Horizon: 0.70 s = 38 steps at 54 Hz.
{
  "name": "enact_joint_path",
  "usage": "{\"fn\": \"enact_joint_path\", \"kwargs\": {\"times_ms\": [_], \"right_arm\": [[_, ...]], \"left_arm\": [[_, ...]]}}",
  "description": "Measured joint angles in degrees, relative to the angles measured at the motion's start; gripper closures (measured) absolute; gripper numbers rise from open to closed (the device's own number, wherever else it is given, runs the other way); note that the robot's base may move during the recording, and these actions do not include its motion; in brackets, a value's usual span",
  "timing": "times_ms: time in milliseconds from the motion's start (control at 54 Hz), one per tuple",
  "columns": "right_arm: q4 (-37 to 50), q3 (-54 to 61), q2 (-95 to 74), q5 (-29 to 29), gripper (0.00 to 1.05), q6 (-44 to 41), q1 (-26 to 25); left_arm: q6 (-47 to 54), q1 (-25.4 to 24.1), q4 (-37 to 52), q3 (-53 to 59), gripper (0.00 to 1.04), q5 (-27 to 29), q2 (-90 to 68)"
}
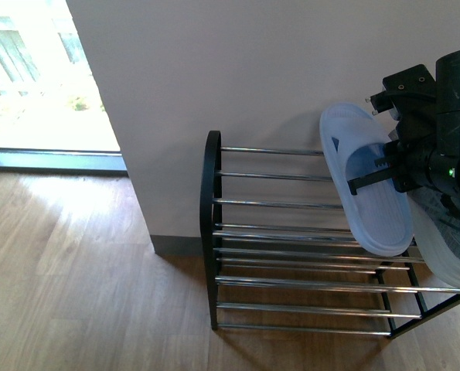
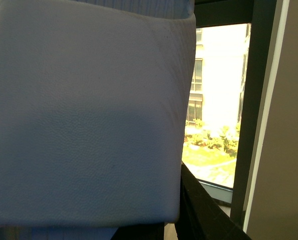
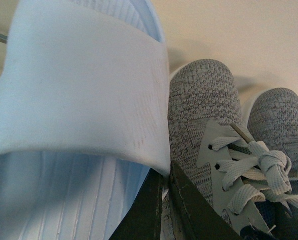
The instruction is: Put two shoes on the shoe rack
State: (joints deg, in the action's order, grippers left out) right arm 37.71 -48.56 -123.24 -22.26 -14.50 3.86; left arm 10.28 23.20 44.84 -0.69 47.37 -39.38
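Right pincer [image 1: 369,179] clamped on pale blue slide [image 1: 366,185] by its strap, right of frame; looks light, bendy rubber; left pincer state: closed

My right tool [image 1: 369,179] gripped a pale blue slide [image 1: 366,182] by its strap, holding it tilted above the shoe rack [image 1: 291,239], which stood against the wall [image 1: 237,69].

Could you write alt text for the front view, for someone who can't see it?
A pale blue slide hangs at a tilt in a black robot tool over the right end of a shoe rack made of thin chrome bars. The rack stands on a wooden floor against a pale wall, with a bright window at the far left.
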Motion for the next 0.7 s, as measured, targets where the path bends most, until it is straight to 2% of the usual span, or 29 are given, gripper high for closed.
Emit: {"fn": "enact_joint_path", "kwargs": {"times_ms": [370,518,704], "right_arm": [[-2.36,0.2,1.4,0.33,1.03,4.15,1.09],[-4.24,0.72,2.67,2.12,1.03,6.56,3.02],[-3.85,0.61,2.01,-0.52,1.03,5.79,3.58]], "left_arm": [[0.0,0.0,0.0,0.0,1.03,0.0,0.0],[0.0,0.0,0.0,0.0,1.03,-0.02,0.0],[0.0,0.0,0.0,0.0,1.03,0.0,0.0]]}}
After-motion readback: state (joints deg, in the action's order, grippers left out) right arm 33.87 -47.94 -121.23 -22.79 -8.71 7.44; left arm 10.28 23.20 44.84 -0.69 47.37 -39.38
